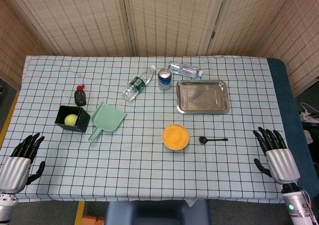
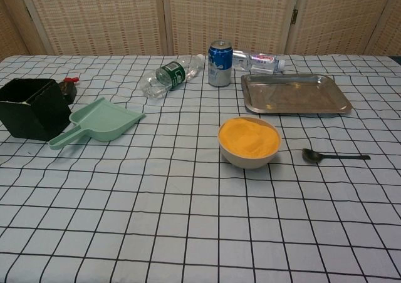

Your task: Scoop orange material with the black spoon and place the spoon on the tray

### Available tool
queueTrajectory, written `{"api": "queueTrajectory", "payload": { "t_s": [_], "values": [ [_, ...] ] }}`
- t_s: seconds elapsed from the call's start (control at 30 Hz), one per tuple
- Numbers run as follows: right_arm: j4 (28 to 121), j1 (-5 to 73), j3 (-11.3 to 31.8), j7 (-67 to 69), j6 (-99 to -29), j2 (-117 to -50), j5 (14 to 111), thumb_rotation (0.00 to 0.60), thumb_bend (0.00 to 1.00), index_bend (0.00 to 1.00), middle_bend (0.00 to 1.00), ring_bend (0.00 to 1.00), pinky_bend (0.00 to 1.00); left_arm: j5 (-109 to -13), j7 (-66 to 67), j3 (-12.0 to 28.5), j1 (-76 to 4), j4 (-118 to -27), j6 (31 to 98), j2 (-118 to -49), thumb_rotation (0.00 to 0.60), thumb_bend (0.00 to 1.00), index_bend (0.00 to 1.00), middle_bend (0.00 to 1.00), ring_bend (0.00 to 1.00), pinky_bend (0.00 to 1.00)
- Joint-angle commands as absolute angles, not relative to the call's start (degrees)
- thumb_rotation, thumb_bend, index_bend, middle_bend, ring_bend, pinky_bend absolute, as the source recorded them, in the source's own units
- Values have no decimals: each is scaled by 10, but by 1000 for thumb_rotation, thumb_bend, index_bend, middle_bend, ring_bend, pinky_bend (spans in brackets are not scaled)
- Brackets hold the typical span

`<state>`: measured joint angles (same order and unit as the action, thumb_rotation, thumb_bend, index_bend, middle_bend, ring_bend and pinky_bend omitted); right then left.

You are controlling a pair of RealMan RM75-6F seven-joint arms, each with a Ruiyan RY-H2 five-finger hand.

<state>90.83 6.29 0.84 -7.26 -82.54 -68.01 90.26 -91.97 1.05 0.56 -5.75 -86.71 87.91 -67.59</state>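
Observation:
A bowl of orange material (image 1: 176,137) (image 2: 249,141) stands mid-table. The black spoon (image 1: 212,140) (image 2: 334,156) lies flat on the cloth just right of the bowl, its scoop end toward the bowl. Behind them rests the empty metal tray (image 1: 203,96) (image 2: 294,94). My right hand (image 1: 273,148) hovers at the table's near right edge, fingers spread, holding nothing, well right of the spoon. My left hand (image 1: 22,153) sits at the near left edge, fingers apart and empty. Neither hand appears in the chest view.
A green dustpan (image 1: 107,120) (image 2: 100,122) and a black box (image 1: 72,118) (image 2: 31,108) holding a yellow ball lie at left. Two plastic bottles (image 1: 138,83) (image 1: 185,69) lie and a blue can (image 1: 165,78) (image 2: 220,63) stands behind and left of the tray. A small dark bottle (image 1: 80,95) is at far left.

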Motion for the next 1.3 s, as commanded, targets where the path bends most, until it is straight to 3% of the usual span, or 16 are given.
{"api": "queueTrajectory", "payload": {
  "t_s": [0.03,0.3,0.47,0.83,1.3],
  "values": [
    [911,63,7,-74,-826,-679,906,600,252,0,0,0,0,-902,23,3,-57,-881,862,-669,600,460,0,0,0,163],
    [907,78,9,-60,-815,-696,919,600,251,0,0,0,0,-899,12,8,-55,-893,869,-663,600,460,0,0,0,164],
    [928,125,22,-91,-750,-711,913,600,251,9,0,0,0,-905,-6,10,-59,-885,869,-665,600,460,0,0,0,165],
    [921,213,61,-150,-613,-769,824,600,268,312,0,0,0,-896,-46,13,-67,-870,853,-662,600,458,0,0,0,167],
    [833,248,73,-189,-590,-847,756,600,293,400,0,0,0,-890,-64,12,-72,-863,841,-659,600,459,0,0,0,167]
  ]
}}
